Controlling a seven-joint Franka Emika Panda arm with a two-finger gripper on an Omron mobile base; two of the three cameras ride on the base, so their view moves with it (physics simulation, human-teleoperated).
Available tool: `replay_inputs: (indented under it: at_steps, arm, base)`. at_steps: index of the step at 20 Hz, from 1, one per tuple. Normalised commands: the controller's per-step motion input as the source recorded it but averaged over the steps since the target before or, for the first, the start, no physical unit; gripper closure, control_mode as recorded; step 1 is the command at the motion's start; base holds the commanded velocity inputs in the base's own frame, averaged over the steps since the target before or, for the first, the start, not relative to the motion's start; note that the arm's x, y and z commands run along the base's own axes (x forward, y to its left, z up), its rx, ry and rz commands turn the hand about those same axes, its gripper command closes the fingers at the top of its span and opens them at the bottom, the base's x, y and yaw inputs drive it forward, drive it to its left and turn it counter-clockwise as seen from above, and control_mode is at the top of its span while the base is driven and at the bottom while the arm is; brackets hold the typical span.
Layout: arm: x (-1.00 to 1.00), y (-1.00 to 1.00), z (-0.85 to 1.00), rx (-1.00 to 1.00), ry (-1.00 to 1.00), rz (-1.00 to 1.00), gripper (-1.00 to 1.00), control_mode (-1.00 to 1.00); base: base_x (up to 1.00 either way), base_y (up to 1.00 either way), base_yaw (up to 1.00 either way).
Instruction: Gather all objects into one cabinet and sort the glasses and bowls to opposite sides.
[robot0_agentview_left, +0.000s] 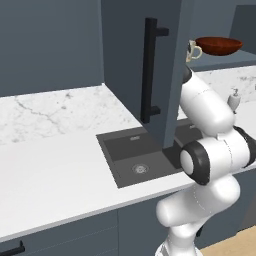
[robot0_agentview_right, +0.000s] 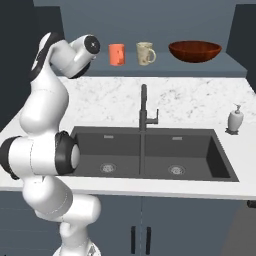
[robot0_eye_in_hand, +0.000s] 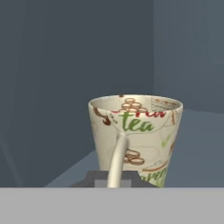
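cabinet (robot0_agentview_left: 170, 75): I see its door swung open over the sink (robot0_agentview_right: 150, 150), shelf at 12 o'clock.
bowl (robot0_agentview_right: 195, 50): on shelf, far right, 1 o'clock.
orange mug (robot0_agentview_right: 116, 54): shelf left; second cream mug (robot0_agentview_right: 145, 53) beside it at 3 o'clock.
gripper (robot0_eye_in_hand: 113, 177): clenched on cream mug (robot0_eye_in_hand: 136, 135) handle, mug upright in cabinet.

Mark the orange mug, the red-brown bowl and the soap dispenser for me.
orange mug (robot0_agentview_right: 116, 54), right base view, on its side wall.
red-brown bowl (robot0_agentview_right: 195, 51), right base view, on its outer wall.
soap dispenser (robot0_agentview_right: 235, 119), right base view, on its white body.
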Motion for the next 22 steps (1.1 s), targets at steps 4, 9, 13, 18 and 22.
replay_inputs:
  at_steps: [4,9,13,18,22]
  arm:
    - [0.10,0.18,-0.01,0.00,0.00,0.00,1.00,-1.00]
    - [0.03,0.25,-0.03,0.00,0.00,0.00,-1.00,-1.00]
    - [0.00,0.09,0.00,0.00,0.00,0.00,-1.00,-1.00]
    - [0.00,0.00,0.00,0.00,0.00,0.00,-1.00,-1.00]
    - [-0.06,0.00,0.00,0.00,0.00,0.00,-1.00,-1.00]
  base:
    - [0.00,0.00,0.00]
    - [0.00,0.00,0.00]
    - [0.00,0.00,0.00]
    - [0.00,0.00,0.00]
    - [0.00,0.00,0.00]
